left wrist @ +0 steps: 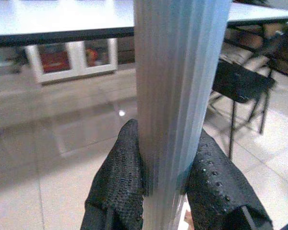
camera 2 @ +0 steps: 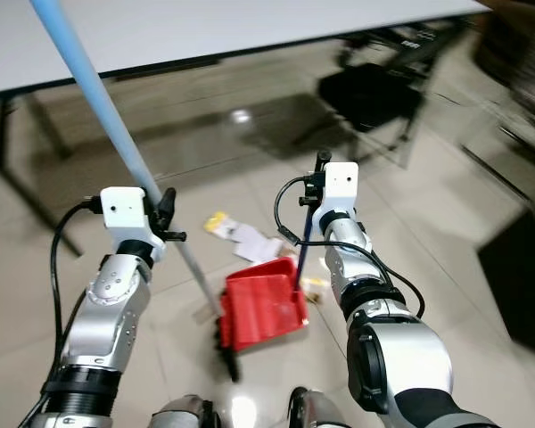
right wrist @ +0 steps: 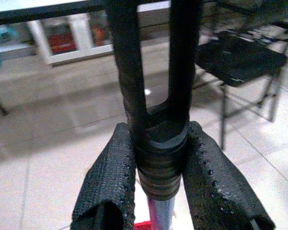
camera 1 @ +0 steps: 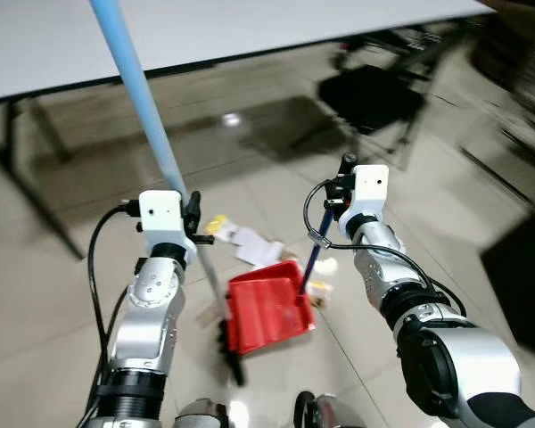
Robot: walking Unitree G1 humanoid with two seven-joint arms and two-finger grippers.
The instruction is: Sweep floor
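Observation:
My left gripper (camera 1: 193, 214) is shut on the light blue broom handle (camera 1: 143, 98), which slants down to the black broom head (camera 1: 228, 344) on the floor. In the left wrist view both black fingers (left wrist: 120, 177) press against the ribbed handle (left wrist: 175, 96). My right gripper (camera 1: 346, 174) is shut on the black top grip (right wrist: 156, 158) of the dustpan's thin dark handle (camera 1: 312, 259). The red dustpan (camera 1: 267, 310) lies on the tiles between the arms, right beside the broom head. White and yellow paper scraps (camera 1: 250, 242) lie just beyond the pan, and smaller bits (camera 1: 321, 287) lie at its right edge.
A long white table (camera 1: 250, 27) spans the back, with a dark leg (camera 1: 36, 205) at the left. A black folding chair (camera 1: 374, 94) stands at the back right. A dark object (camera 1: 526, 285) sits at the right edge. The floor is glossy beige tile.

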